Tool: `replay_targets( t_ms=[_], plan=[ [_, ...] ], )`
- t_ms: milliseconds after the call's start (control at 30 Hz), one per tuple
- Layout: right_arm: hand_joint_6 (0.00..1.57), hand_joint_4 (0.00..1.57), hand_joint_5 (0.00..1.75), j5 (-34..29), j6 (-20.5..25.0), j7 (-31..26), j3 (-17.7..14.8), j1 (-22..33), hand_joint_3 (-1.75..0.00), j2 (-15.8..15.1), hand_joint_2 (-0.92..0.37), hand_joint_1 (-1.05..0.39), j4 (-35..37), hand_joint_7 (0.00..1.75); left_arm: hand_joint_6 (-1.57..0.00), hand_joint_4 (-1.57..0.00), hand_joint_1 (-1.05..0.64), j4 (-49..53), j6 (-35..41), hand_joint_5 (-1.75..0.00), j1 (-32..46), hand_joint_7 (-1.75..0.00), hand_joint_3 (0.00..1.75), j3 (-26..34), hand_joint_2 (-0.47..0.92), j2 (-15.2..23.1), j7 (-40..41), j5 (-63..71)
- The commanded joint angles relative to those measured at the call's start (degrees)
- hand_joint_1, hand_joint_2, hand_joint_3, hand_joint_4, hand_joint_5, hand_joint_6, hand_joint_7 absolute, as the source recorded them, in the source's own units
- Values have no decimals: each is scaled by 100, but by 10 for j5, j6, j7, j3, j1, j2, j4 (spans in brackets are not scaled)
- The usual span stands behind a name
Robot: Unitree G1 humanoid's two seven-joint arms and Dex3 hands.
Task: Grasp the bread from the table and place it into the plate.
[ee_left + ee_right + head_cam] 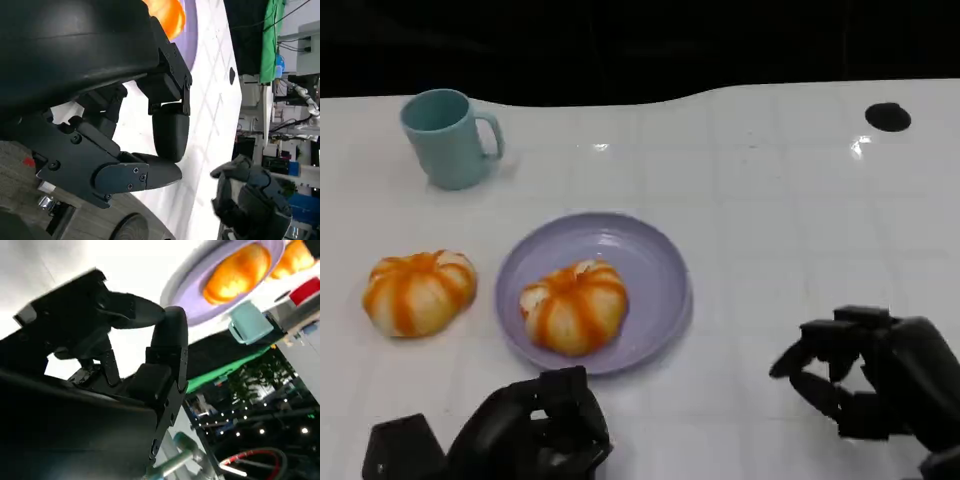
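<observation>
Lavender plate [655, 262] sits mid-table on the white table [790, 220]. One bread [573, 305] lies inside it, toward its near-left side, resting on the plate floor. Second bread [418, 291] lies on the table just left of the plate, apart from its rim. Teal mug [448, 138] stands upright at far left, handle pointing right, well behind both breads. Small black disc [887, 116] at far right of the table.

Left hand [535, 430] is low at the near edge, just in front of the plate, fingers curled in, holding nothing; left wrist view confirms no object between the fingers [170, 135]. Right hand [865, 375] hovers near right, well apart from the plate, fingers bent inward, empty.
</observation>
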Motion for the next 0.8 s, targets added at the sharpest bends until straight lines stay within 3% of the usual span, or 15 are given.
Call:
replay_targets(
  t_ms=[33, 233, 433, 800],
  plan=[
    [85, 90, 173, -6, 24, -1, -15, 29, -121, -5, -38, -20, -33, 119, -76, -80, -52, 1, -3, -175, -2, -139, 69, 5, 62, 8, 1, -5],
    [80, 87, 174, -23, 45, -15, -10, 44, -118, 4, -41, -21, -32, 125, -76, -80, -50, 0, -2, -175, -4, -139, 72, 8, 61, 10, -4, -9],
    [79, 88, 174, -47, 21, -68, -3, 24, -114, 7, -41, -19, 15, 128, -76, -80, -48, 5, 3, -175, -7, -139, 73, 12, 60, 12, -12, -20],
    [81, 89, 170, -62, 1, -107, 10, 1, -113, 3, -41, -21, 54, 126, -76, -80, -49, 14, -5, -175, -13, -138, 72, 12, 61, 17, -13, -19]
  ],
)
